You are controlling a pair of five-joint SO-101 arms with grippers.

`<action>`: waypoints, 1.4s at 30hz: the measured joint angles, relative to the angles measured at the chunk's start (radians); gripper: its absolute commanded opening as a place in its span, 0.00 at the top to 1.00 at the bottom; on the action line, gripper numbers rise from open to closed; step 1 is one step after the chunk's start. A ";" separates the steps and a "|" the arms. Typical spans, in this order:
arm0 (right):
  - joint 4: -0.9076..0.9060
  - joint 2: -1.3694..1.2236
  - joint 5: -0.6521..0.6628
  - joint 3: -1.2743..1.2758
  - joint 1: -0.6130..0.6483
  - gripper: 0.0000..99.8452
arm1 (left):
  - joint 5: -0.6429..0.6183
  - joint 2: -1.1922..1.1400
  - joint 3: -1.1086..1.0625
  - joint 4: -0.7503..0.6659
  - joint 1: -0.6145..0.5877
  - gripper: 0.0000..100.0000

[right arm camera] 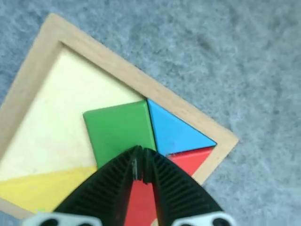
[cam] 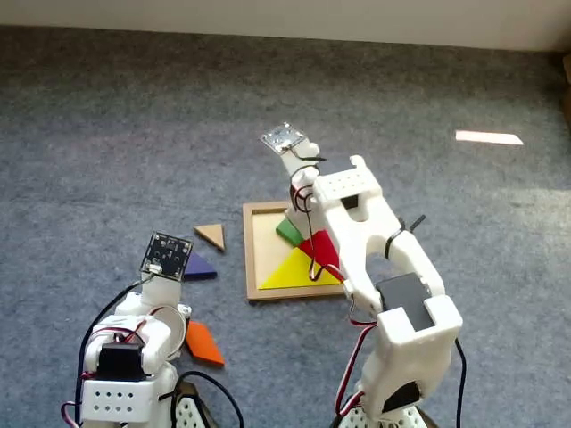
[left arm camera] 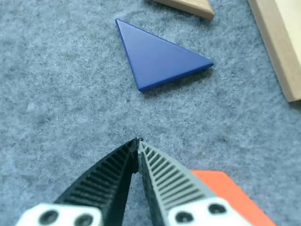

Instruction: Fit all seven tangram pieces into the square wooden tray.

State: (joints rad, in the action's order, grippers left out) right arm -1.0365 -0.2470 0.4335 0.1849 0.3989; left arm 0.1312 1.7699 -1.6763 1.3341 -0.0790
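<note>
The square wooden tray point(cam: 253, 254) lies on the grey carpet, its rim point(right arm camera: 94, 44) also in the right wrist view. Inside it lie a green square point(right arm camera: 120, 129), a light blue triangle point(right arm camera: 176, 132), a red piece point(right arm camera: 190, 160) and a yellow triangle point(right arm camera: 42, 188). My right gripper point(right arm camera: 139, 153) hangs shut and empty over the green and red pieces. Left of the tray lie a navy triangle point(left arm camera: 157, 59), a wood-coloured triangle point(cam: 211, 235) and an orange piece point(cam: 203, 342). My left gripper point(left arm camera: 138, 143) is shut and empty, just short of the navy triangle, with the orange piece point(left arm camera: 230, 193) beside its finger.
A white strip point(cam: 488, 137) lies on the carpet at the far right. The right arm's body point(cam: 393, 276) covers the tray's right side in the high view. Open carpet stretches beyond and to the left of the tray.
</note>
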 measured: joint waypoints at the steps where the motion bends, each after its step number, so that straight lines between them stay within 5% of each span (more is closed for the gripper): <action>1: 0.000 0.023 0.000 0.005 0.000 0.98 | 0.000 0.000 0.000 0.000 0.000 0.99; 10: 0.044 0.087 -0.061 0.029 0.104 0.98 | 0.000 0.000 0.000 0.000 0.000 0.99; 24: 0.058 0.035 -0.064 0.051 0.017 0.98 | 0.000 0.000 0.000 0.000 0.000 0.99; 42: -0.006 1.025 -0.069 0.672 -0.057 0.98 | 0.000 0.000 0.000 0.000 0.000 0.99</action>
State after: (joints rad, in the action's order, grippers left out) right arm -1.0426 0.7779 0.3644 0.8569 0.3422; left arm 0.1312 1.7699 -1.6763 1.3341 -0.0790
